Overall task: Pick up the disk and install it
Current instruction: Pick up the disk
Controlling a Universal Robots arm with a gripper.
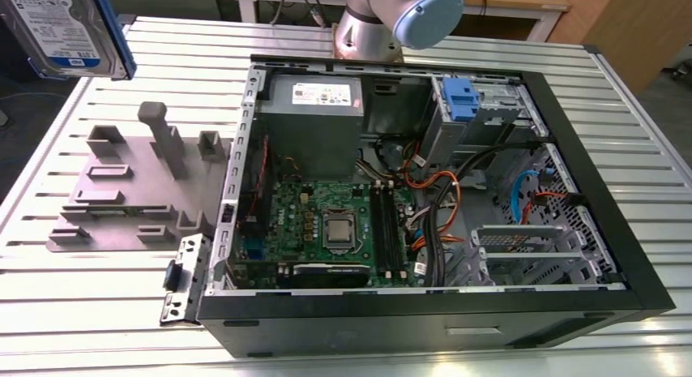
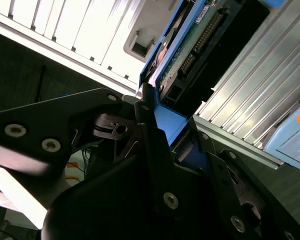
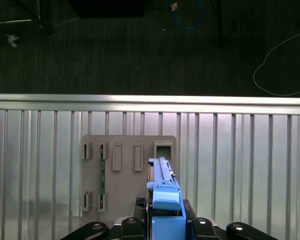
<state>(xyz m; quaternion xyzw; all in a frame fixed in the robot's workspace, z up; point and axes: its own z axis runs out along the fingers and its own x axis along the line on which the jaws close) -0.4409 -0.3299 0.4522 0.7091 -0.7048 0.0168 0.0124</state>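
Exterior view first: a dark carpeted floor point(image 1: 22, 142) runs round the ribbed aluminium worktop point(image 1: 97, 312), and a wooden desk point(image 1: 519, 0) stands behind it. Most of the worktop is taken up by an open black computer case point(image 1: 433, 320) lying on its side. Its green motherboard point(image 1: 324, 223), grey power supply point(image 1: 313, 109) and a tangle of orange, blue and black cables point(image 1: 433, 190) are all exposed. A blue tab point(image 1: 459, 97) sits in the drive bay at the far end of the case. To the exterior view's left of the case lies a grey fixture plate point(image 1: 119, 199) with upright posts and slots. The silver arm point(image 1: 400, 20) rises from the far edge of the worktop, behind the case.

The disk point(image 1: 67, 28) hangs in the air at the exterior view's upper left, well apart from the case and above the worktop's far corner. Its labelled face shows and its blue bracket runs along the edge.

Seen in the first wrist view, the disk point(image 3: 162, 200) is edge-on over the fixture plate point(image 3: 127, 150), with the worktop's slats point(image 3: 250, 165) and then the floor point(image 3: 140, 50) beyond. The pincer point(image 3: 165, 222) is closed onto the blue bracket, a black finger point(image 3: 135, 225) pressed on each side. In the second wrist view the pincer point(image 2: 162, 127) clamps the bracket's end, and the disk point(image 2: 190, 40) shows its connector pins.
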